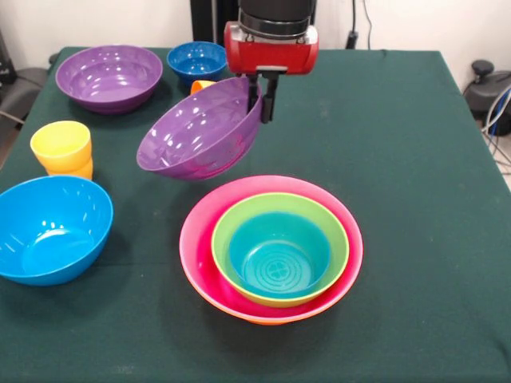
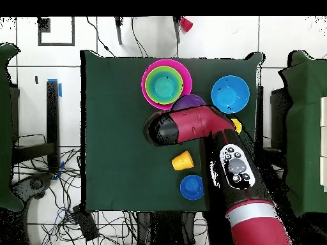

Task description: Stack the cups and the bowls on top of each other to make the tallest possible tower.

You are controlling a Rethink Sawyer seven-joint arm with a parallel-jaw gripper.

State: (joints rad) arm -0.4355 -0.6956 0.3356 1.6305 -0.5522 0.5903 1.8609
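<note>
Tower is sitting near the front middle of the green table in the front view: orange bowl showing only as a sliver under the pink bowl, green bowl inside that, teal bowl innermost. Claw is pinching the rim of a purple bowl, narrow on it, and the bowl is hanging tilted, mouth facing front-left, clear of the table and just behind-left of the tower.

Front view is showing things the overhead view is hiding: the second purple bowl at the far left corner, the grip on the rim, and the yellow cup nested on another yellow cup by the left edge. An orange bit is peeking behind the held bowl. The overhead view is showing that as a whole orange-yellow cup lying on its side near the small dark-blue bowl, while the arm is covering most of the held purple bowl and all but a sliver of the yellow cup.

Light blue bowl is sitting near the front-left edge, its rim running past the picture's left border. The right half of the table is lying open out to its edge.
</note>
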